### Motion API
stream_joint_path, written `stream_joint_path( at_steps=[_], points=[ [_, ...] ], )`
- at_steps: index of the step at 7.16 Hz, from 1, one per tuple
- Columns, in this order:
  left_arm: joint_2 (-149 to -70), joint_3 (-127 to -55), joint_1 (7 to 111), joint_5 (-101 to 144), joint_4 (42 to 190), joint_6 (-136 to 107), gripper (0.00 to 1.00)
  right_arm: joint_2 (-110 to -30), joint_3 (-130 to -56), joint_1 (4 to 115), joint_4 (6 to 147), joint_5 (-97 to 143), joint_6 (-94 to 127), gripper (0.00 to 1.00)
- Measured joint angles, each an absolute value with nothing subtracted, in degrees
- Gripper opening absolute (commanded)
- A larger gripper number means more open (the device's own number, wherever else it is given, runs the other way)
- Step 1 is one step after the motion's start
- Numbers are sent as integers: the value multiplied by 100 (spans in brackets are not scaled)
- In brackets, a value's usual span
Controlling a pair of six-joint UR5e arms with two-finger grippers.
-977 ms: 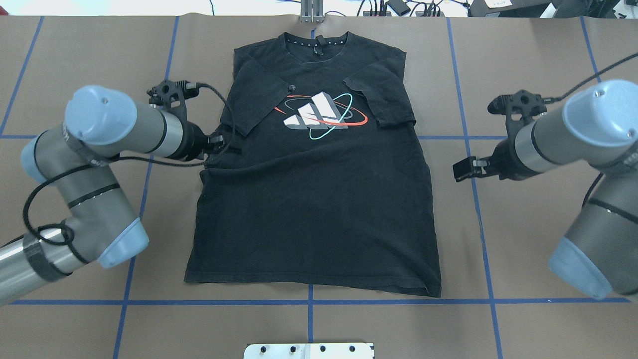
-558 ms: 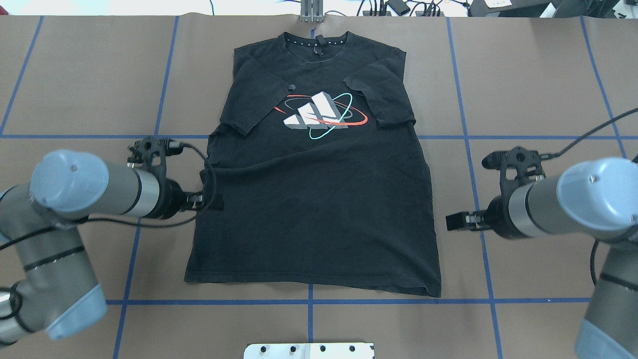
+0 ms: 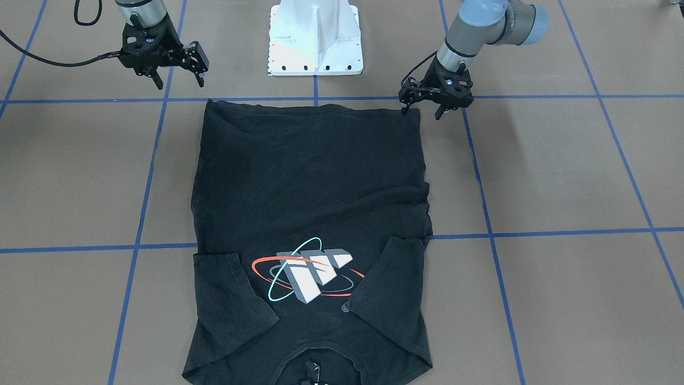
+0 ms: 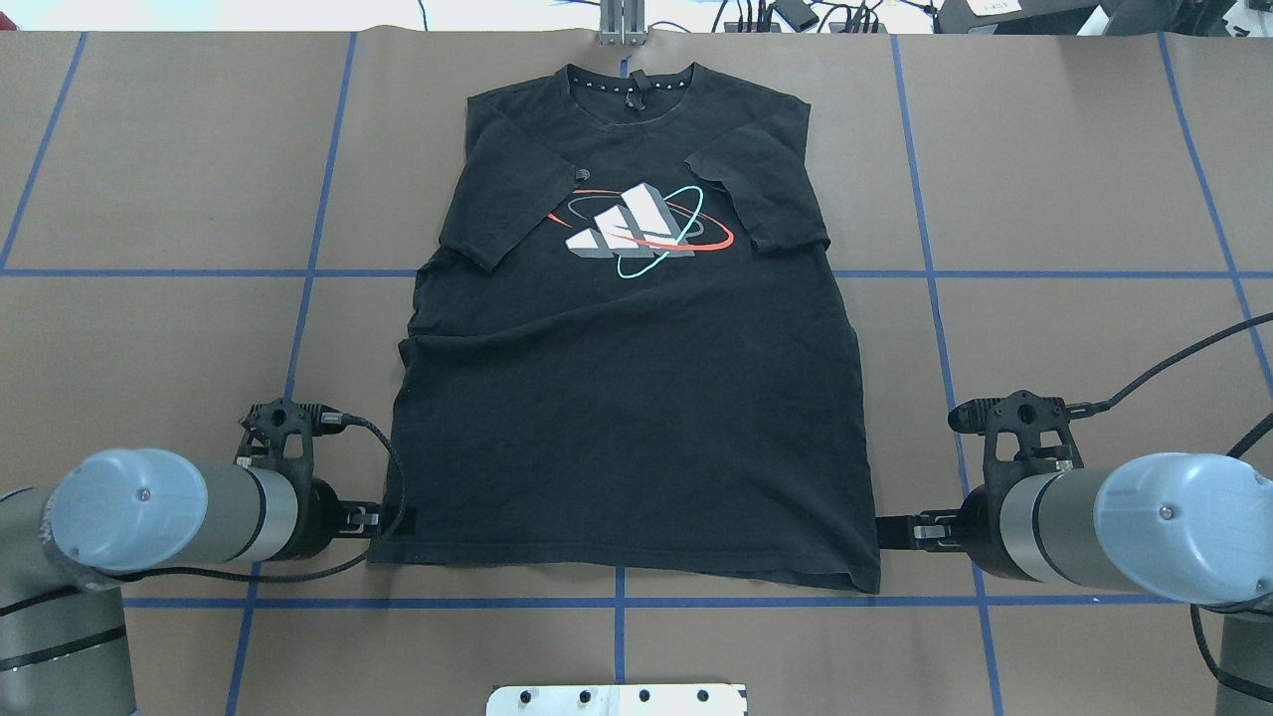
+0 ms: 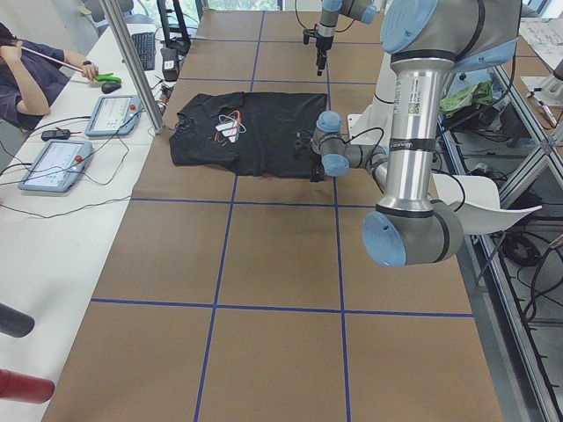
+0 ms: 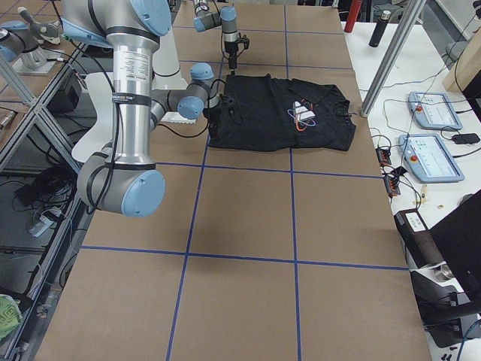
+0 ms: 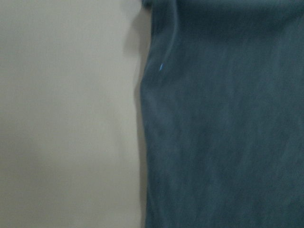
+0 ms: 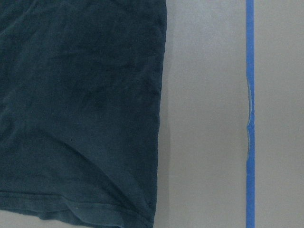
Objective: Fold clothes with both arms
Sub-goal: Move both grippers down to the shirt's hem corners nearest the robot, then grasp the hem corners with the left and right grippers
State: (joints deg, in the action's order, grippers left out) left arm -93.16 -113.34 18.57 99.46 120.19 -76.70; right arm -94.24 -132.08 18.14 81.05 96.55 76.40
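The black T-shirt (image 4: 636, 418) lies flat and print side up, both sleeves folded in, collar far from the robot and hem nearest it. My left gripper (image 4: 393, 519) is low at the shirt's left hem corner; in the front-facing view this left gripper (image 3: 420, 110) is open, with one fingertip at the cloth edge. My right gripper (image 4: 895, 530) hangs beside the right hem corner, and the same right gripper (image 3: 179, 79) is open with nothing in it, a little above the table. The wrist views show only shirt edge (image 7: 223, 123) and hem corner (image 8: 80, 109).
Blue tape lines (image 4: 617, 602) grid the brown table. The white pedestal base (image 3: 315, 37) stands just behind the hem. A metal post (image 4: 622, 25) and cables sit past the collar. A side desk with tablets (image 5: 53, 163) and a seated person lies beyond the table.
Both arms have slid back along the shirt's sides, from sleeve level toward the robot, down to the hem corners. The shirt has not moved.
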Motion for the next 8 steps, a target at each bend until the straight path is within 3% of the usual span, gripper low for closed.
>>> stream_joint_path(
  at_steps=[1,8],
  points=[
    [-9280,-11364,1719,9916,12022,-7766,70,-9427,-13215,1770,8104,9617,7673,100],
    [-9306,-11361,1587,9965,12021,-7894,69,-9431,-13219,1728,8104,9572,7690,100]
  ],
)
